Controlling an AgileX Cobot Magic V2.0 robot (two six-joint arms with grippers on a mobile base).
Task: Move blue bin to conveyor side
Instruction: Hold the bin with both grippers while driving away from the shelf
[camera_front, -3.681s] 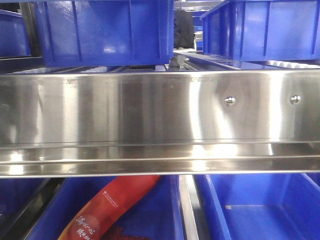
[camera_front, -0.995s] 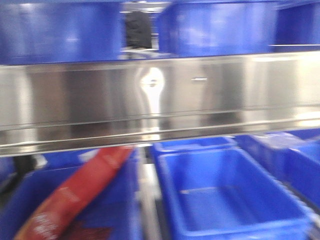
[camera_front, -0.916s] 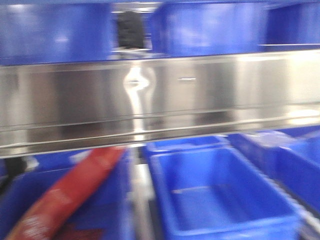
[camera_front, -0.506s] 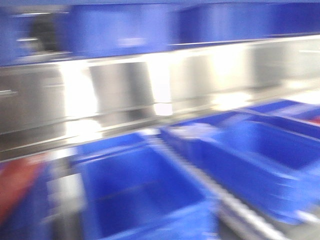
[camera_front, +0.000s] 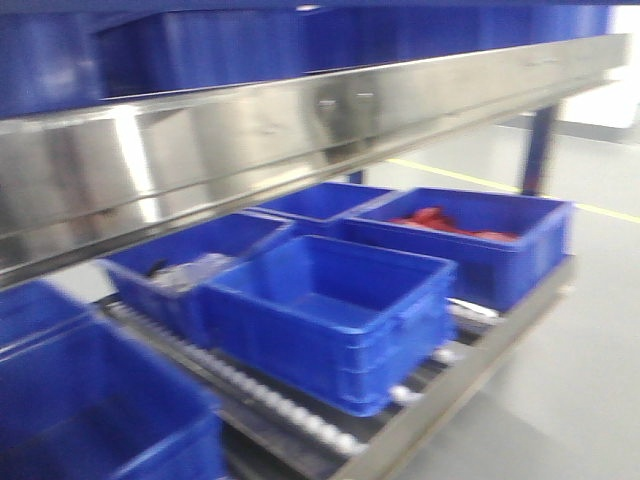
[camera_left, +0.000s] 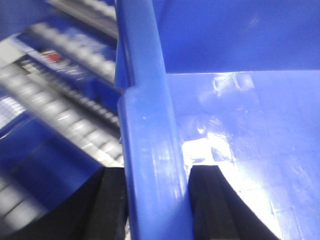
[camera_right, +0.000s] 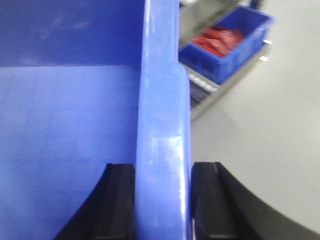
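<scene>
The blue bin fills both wrist views. In the left wrist view its thick rim (camera_left: 150, 150) runs up the frame, and my left gripper (camera_left: 157, 202) is shut on it, one black finger (camera_left: 112, 202) outside the wall and one inside. My right gripper (camera_right: 162, 200) is shut on the opposite rim (camera_right: 162, 115), with black fingers (camera_right: 120, 200) on both sides. The bin's inside looks empty. The conveyor is out of view.
A stainless-steel rack beam (camera_front: 300, 130) crosses the front view, with blue bins above it. On the lower roller shelf (camera_front: 300, 420) stand several blue bins: an empty one (camera_front: 330, 320) and one with red packets (camera_front: 470, 235). Grey floor (camera_front: 580, 360) with a yellow line lies to the right.
The front view has swung right: the rack now recedes to the right at an angle, and open floor shows on the right. The red packet seen close up earlier has gone from the frame.
</scene>
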